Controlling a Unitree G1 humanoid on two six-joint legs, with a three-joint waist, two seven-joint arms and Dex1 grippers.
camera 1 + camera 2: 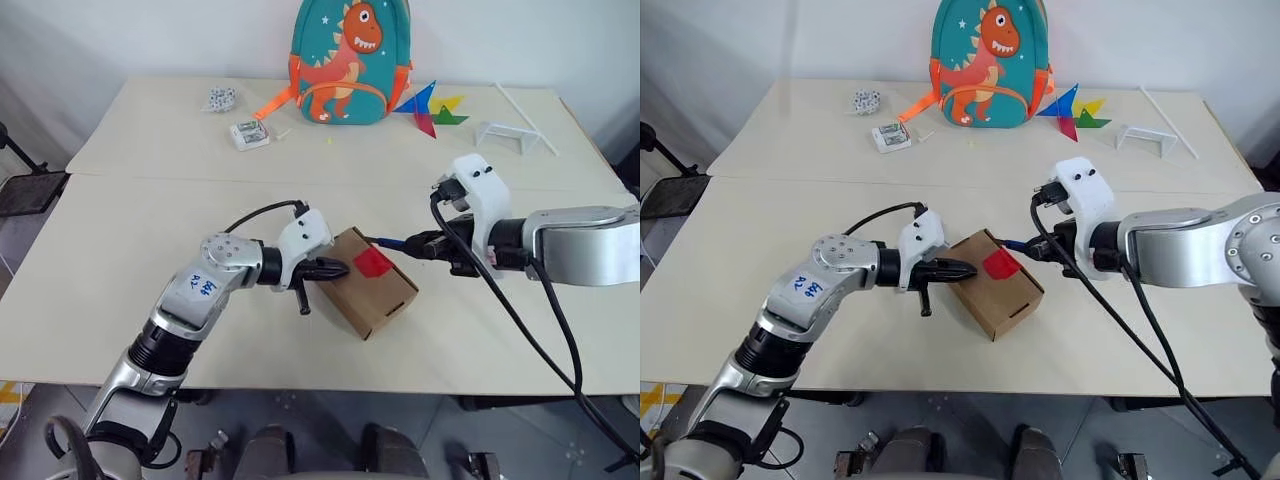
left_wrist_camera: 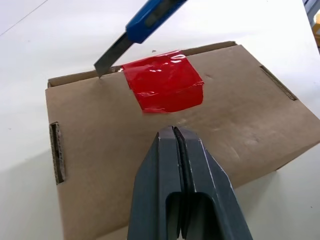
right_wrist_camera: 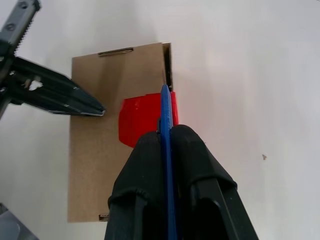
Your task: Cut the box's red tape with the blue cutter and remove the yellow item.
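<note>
blade tip of the blue cutter (image 2: pixel 145 22) at the red tape (image 2: pixel 162 87) edge, tape uncut — right gripper (image 3: pixel 167 150) fingers clamp the cutter, left gripper (image 2: pixel 175 137) fingers pressed together on the box (image 2: pixel 240 125); yellow item not out yet.

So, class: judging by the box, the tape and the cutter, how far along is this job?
Done: the right hand holds the blue cutter, and the shut left hand presses on the box. In hand: the blade sits at the lid seam beside the red tape, which looks uncut. Left: cutting, opening and removing the yellow item.
</note>
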